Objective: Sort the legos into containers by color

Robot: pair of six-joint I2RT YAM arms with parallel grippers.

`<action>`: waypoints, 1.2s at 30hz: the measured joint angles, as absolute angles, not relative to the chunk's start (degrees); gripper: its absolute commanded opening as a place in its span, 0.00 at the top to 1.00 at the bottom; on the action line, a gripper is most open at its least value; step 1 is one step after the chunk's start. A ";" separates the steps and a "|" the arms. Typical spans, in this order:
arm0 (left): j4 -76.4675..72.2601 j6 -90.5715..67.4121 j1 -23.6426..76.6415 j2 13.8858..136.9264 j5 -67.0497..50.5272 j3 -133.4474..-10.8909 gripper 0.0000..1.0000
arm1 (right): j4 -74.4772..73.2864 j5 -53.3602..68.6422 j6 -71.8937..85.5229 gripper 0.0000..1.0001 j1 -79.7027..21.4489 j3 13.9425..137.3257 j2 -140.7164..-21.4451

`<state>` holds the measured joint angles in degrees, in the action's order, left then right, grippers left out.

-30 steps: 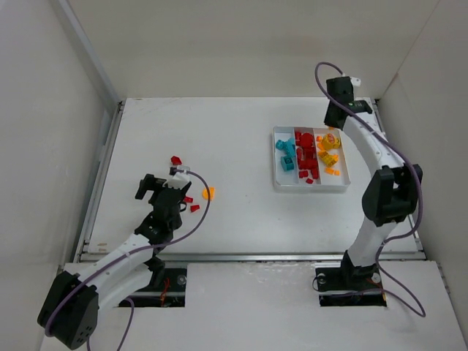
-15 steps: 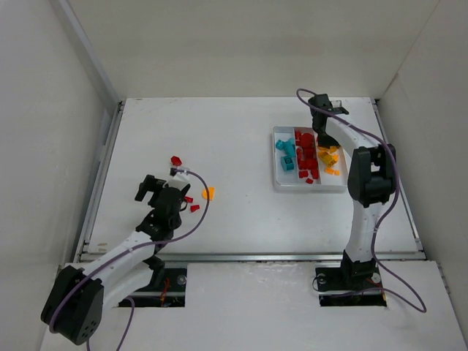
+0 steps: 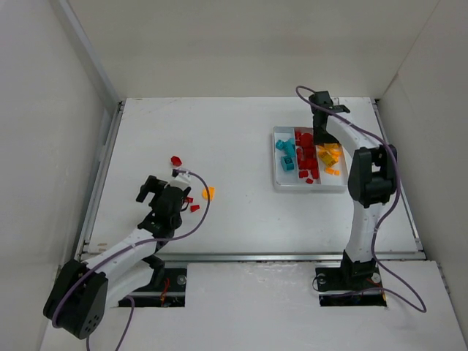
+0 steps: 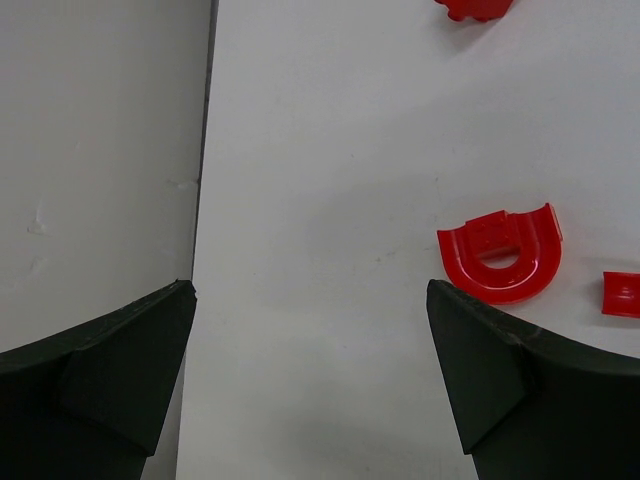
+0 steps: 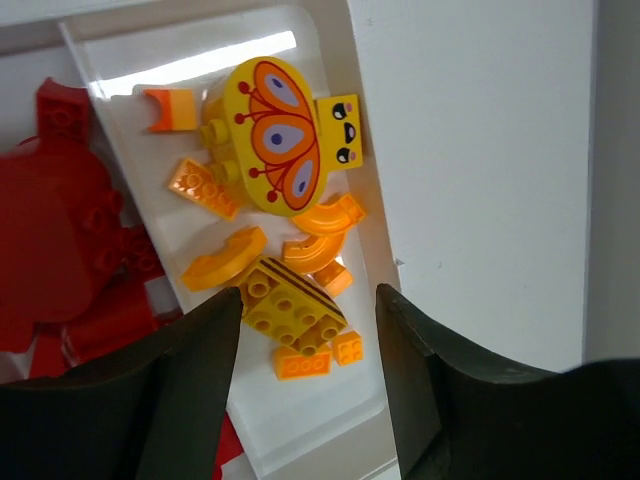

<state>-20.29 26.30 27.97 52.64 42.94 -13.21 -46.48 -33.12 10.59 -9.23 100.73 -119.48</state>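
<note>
The white tray [image 3: 311, 187] holds teal legos [image 3: 286, 154] in its left container, red legos [image 3: 306, 157] in the middle one and orange-yellow legos [image 3: 329, 156] in the right one. My right gripper [image 3: 323, 137] hangs open over the orange-yellow container; in the right wrist view the right gripper [image 5: 310, 295] has nothing between its fingers, and a yellow brick [image 5: 295, 305] lies below beside a butterfly piece [image 5: 280, 135]. My left gripper [image 3: 178, 178] is wide open low over the table among loose legos: a red arch [image 4: 500, 255], red bits [image 3: 191, 203], another red piece [image 3: 175, 160] and an orange one [image 3: 209, 193].
The grey side wall [image 4: 100, 150] rises just left of the left gripper [image 4: 310, 290]. The tray's right rim [image 5: 365, 200] borders bare white table. Enclosure walls close in the table at the back and both sides.
The right arm came down lower over the tray, and its jaws have spread apart above the orange-yellow legos. The left arm has barely shifted.
</note>
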 measured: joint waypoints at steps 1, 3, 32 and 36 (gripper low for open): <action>-20.10 26.09 27.94 52.97 42.81 -13.30 0.00 | -46.41 -31.33 10.04 0.37 -9.34 100.90 -118.98; -19.40 25.23 27.94 53.63 41.89 -13.78 0.00 | -46.44 -29.17 8.99 0.30 -9.65 100.88 -117.82; 8.67 -12.38 -6.87 66.61 3.05 -43.90 0.20 | -35.33 -3.29 22.46 0.07 -49.95 105.89 -122.21; 6.63 -12.64 -6.85 65.30 3.49 -42.06 0.18 | -35.33 -5.78 25.19 0.07 -54.06 105.89 -123.59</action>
<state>6.63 -12.64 -6.85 65.30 3.49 -42.06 -35.33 -5.78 25.19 -54.06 105.89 -123.59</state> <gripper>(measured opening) 0.815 0.932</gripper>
